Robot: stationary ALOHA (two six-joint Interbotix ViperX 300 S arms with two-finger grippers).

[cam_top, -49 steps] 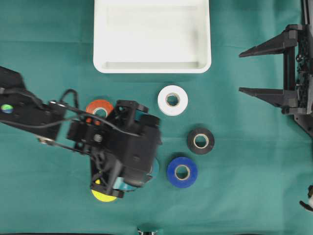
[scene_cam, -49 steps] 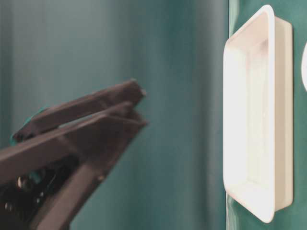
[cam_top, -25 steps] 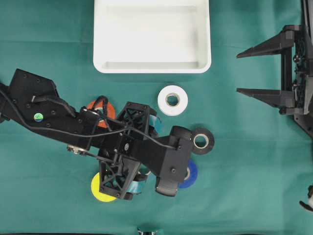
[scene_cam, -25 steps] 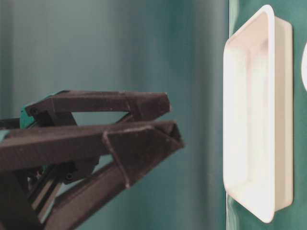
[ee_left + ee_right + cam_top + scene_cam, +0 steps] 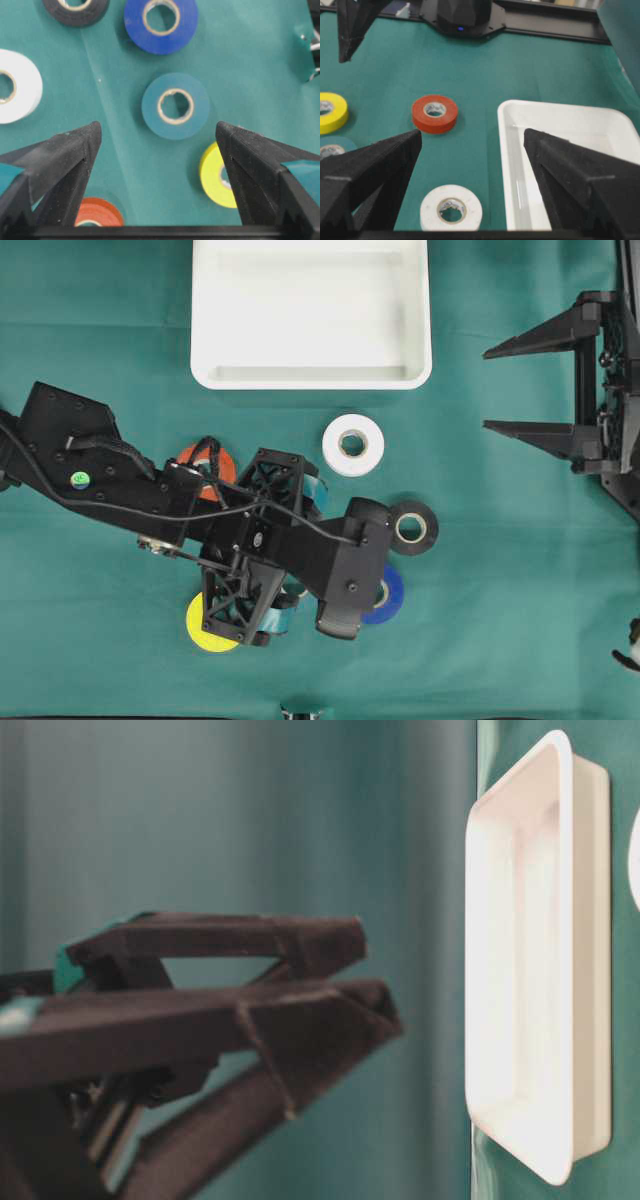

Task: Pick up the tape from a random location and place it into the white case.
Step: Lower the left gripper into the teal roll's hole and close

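Overhead: We see the case [image 5: 311,312] at the top edge of the green table [image 5: 500,590], nothing in it. Below it lie a white roll [image 5: 353,444], a black roll [image 5: 411,528], a blue roll [image 5: 390,590], an orange roll [image 5: 198,462] and a yellow roll [image 5: 205,630]. The left arm [image 5: 120,490] stretches across them, half hiding the blue, orange and yellow rolls. The right hand [image 5: 490,387] waits at the right edge, fingers spread, holding nothing.

Table level: We see the left hand [image 5: 375,975] close and blurred, its fingers apart, the case [image 5: 535,960] beyond it.

Left wrist: We look down between the spread fingers at a teal roll [image 5: 175,105] lying flat on the cloth, untouched. Around it lie the blue roll [image 5: 161,22], black roll [image 5: 76,10], white roll [image 5: 15,85], yellow roll [image 5: 217,176] and orange roll [image 5: 97,212].

Right wrist: We see the orange roll [image 5: 435,113], white roll [image 5: 451,207], yellow roll [image 5: 331,111] and an edge of the teal roll [image 5: 332,148] left of the case [image 5: 560,125].
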